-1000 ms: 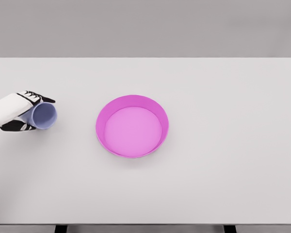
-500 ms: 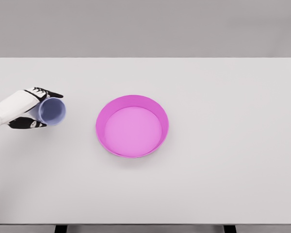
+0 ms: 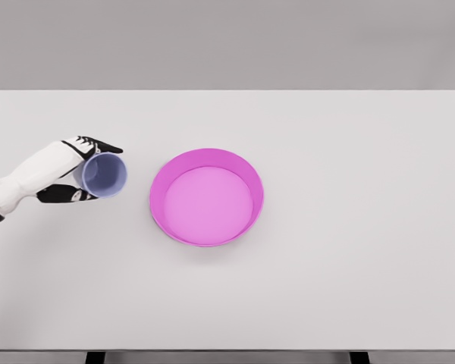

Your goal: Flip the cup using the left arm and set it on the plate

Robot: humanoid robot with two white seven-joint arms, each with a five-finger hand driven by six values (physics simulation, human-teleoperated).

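left robot hand (image 3: 70, 171): gripping cup (image 3: 105, 174) tilted, mouth facing the camera | plate (image 3: 206, 196): pink, right of cup, apart | counter (image 3: 349, 265): white

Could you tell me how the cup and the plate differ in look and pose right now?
The cup is pale lavender and is tilted in the left robot hand, mouth facing the camera; the plate is bright magenta and sits flat on the table, untouched. The cup is narrower than the plate. Both are round and empty.

You have one pale blue cup (image 3: 105, 174), one magenta plate (image 3: 207, 197), one white worktop (image 3: 349, 152), and one hand (image 3: 68, 173) in view, the left.
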